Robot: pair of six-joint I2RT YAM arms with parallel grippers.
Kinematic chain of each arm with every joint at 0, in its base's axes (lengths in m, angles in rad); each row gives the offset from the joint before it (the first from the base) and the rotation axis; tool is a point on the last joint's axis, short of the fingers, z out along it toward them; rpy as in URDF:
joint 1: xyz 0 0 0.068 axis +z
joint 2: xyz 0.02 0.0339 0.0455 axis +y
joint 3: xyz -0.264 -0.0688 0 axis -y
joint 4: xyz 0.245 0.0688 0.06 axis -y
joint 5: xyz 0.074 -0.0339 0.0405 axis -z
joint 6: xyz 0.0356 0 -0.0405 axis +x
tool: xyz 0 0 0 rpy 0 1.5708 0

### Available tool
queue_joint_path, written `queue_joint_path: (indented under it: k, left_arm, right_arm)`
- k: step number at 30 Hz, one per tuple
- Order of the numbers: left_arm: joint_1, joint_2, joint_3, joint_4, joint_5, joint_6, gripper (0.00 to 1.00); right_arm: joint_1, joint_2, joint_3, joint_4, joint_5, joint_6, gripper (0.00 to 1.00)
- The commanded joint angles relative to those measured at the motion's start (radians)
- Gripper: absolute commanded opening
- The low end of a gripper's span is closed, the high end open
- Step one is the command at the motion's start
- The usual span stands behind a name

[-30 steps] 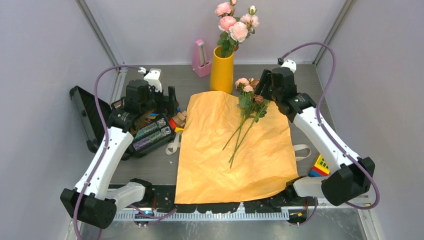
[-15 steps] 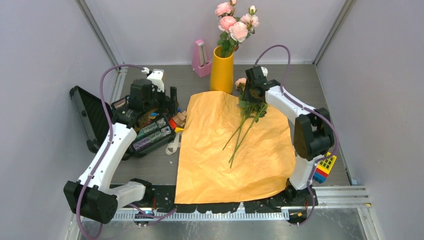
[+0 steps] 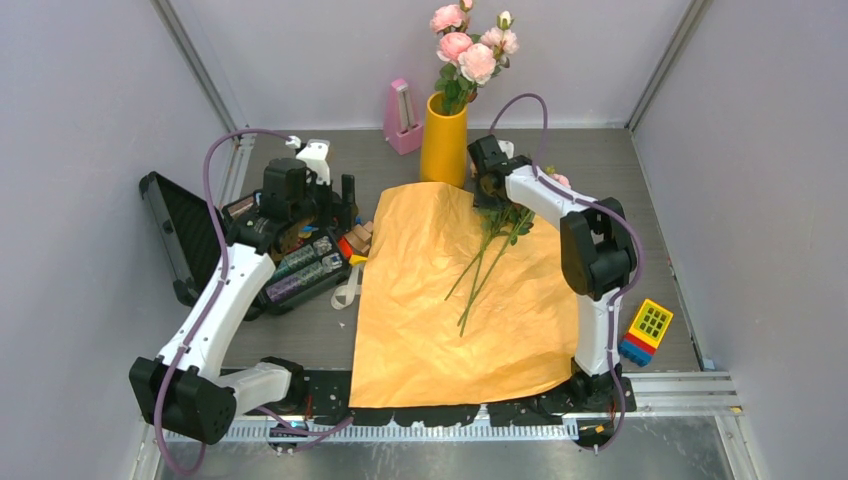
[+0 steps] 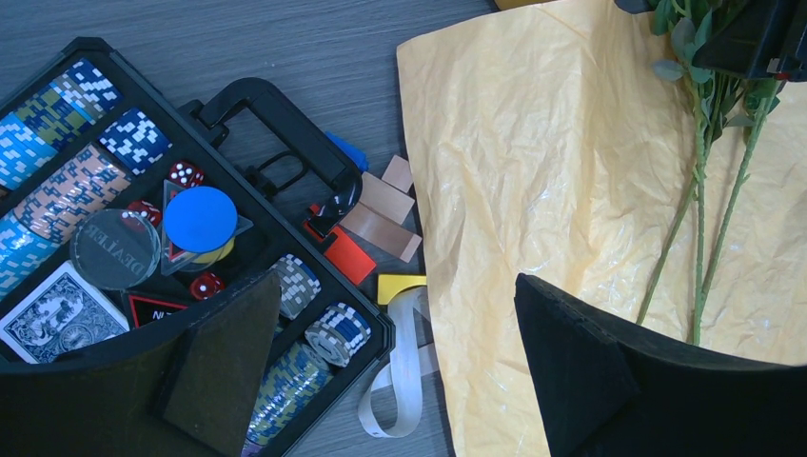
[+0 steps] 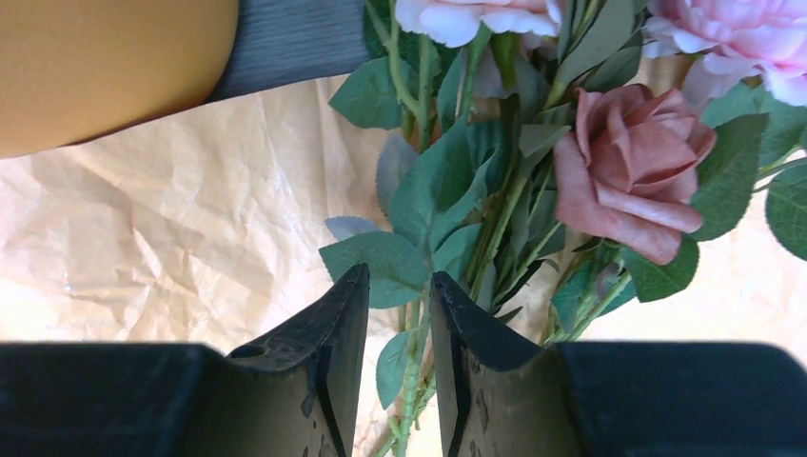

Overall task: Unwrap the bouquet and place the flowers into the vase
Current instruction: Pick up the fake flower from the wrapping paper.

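**If the grip takes only one stem, the bunch may split or drag**

Where the right gripper [image 5: 397,283] sits, its two fingers stand close together with only a thin slot between them. A green stem with a leaf runs through that slot, though I cannot tell whether the pads truly bite it. Most of the flowers [image 5: 628,176] lie just right of the jaws and outside them, their leaves tangled with the one inside and their heads pointing far. A lift from here would likely carry a single stem and tow the others by their leaves until they drop. The thin stem could also twist in the grip under its heavy head. Beneath them the orange paper [image 3: 440,300] lies spread and loose, so a snagged leaf could drag it. Just far and left stands the vase [image 3: 443,140], tall and already holding roses [image 3: 465,50]. A swinging stem or the wrist could knock it, and its mouth looks crowded. Well off on the left, the left gripper [image 4: 398,286] hangs spread wide over the chip case [image 4: 276,105], holding nothing
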Motion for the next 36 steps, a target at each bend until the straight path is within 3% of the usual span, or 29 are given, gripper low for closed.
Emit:
queue_joint_path:
  k: [1, 18, 36]
  left_arm:
    - [-0.001, -0.012, -0.001, 0.046, 0.004, 0.006, 0.96]
    - [-0.001, -0.019, -0.006, 0.044, -0.003, 0.007, 0.96]
    - [-0.001, -0.017, -0.006, 0.041, -0.007, 0.011, 0.96]
  right_arm:
    - [-0.002, 0.022, 0.051, -0.032, 0.058, 0.002, 0.36]
    - [0.011, 0.094, 0.092, -0.028, 0.012, -0.004, 0.31]
    - [0.019, 0.132, 0.098, -0.085, 0.154, 0.018, 0.35]
